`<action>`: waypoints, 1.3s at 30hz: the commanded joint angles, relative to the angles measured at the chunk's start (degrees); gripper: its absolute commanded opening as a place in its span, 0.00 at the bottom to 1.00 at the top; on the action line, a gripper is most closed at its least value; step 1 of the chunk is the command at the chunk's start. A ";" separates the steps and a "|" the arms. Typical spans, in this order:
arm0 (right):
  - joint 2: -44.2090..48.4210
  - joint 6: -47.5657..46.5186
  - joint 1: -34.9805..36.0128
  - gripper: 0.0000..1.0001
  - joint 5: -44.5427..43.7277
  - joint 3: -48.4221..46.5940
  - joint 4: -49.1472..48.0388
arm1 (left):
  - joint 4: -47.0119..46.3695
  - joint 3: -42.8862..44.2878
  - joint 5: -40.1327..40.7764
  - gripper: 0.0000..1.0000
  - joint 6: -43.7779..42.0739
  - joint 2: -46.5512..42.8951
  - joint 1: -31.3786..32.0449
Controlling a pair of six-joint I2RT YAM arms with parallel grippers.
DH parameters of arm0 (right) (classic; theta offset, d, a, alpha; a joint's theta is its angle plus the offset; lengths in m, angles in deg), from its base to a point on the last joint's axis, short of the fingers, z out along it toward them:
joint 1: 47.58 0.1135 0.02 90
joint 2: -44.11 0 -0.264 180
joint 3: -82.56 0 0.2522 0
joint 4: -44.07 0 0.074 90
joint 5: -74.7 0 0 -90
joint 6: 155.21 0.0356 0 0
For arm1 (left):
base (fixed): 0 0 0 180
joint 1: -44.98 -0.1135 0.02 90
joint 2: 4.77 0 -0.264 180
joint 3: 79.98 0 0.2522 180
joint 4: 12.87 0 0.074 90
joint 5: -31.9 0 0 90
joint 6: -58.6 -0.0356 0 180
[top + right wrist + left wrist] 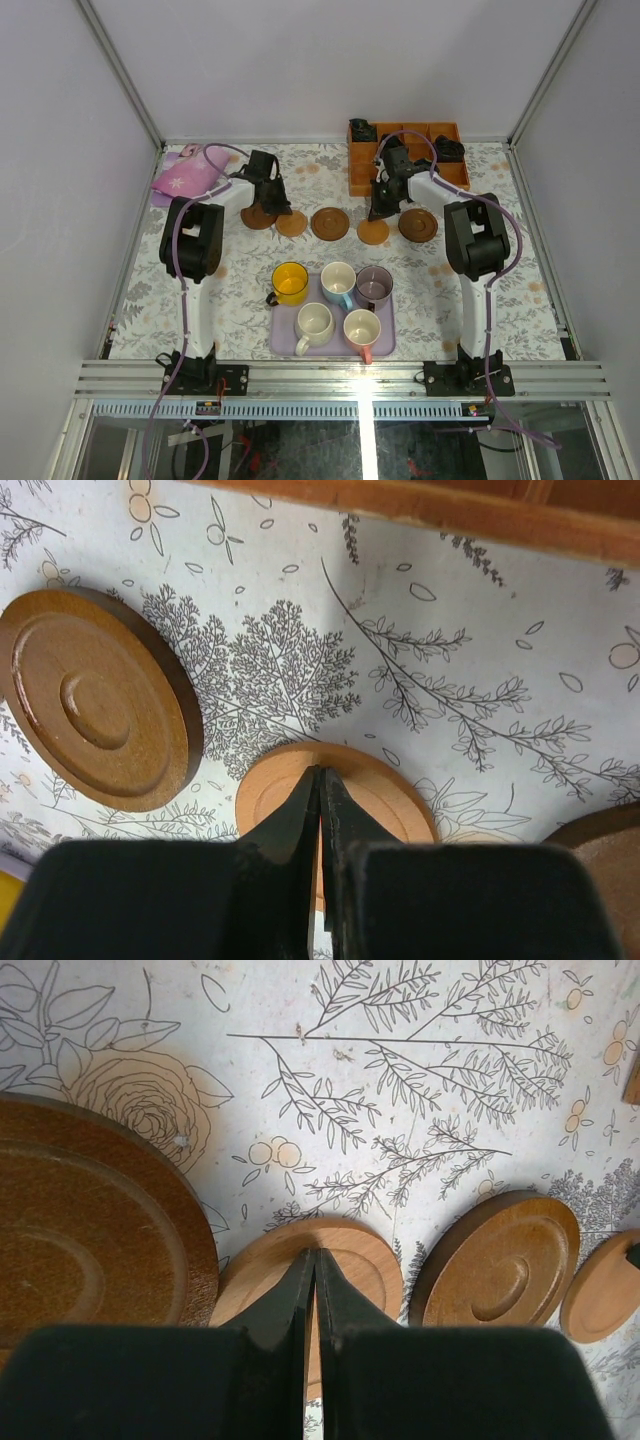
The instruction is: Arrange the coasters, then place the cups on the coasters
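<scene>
Across the far side, five coasters in a row, thin, hard and light (easy to slide, hard to pinch flat). Near, on the tray, five cups: smooth, breakable, best held by rim or handle. Left gripper and right gripper both clenched tight, empty, tips over tan coasters.

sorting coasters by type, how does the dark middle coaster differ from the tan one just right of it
The dark middle coaster is wider, deep brown, with ringed grooves; the tan coaster is smaller, lighter and plainer. The shut right gripper is over the tan one; nothing is over the dark one. Both lie flat, cupless.
</scene>
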 commanded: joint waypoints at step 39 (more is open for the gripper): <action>11.14 -3.20 1.78 0.01 -2.35 2.32 0.36 | -3.40 -7.55 9.22 0.00 -0.17 -11.74 -3.22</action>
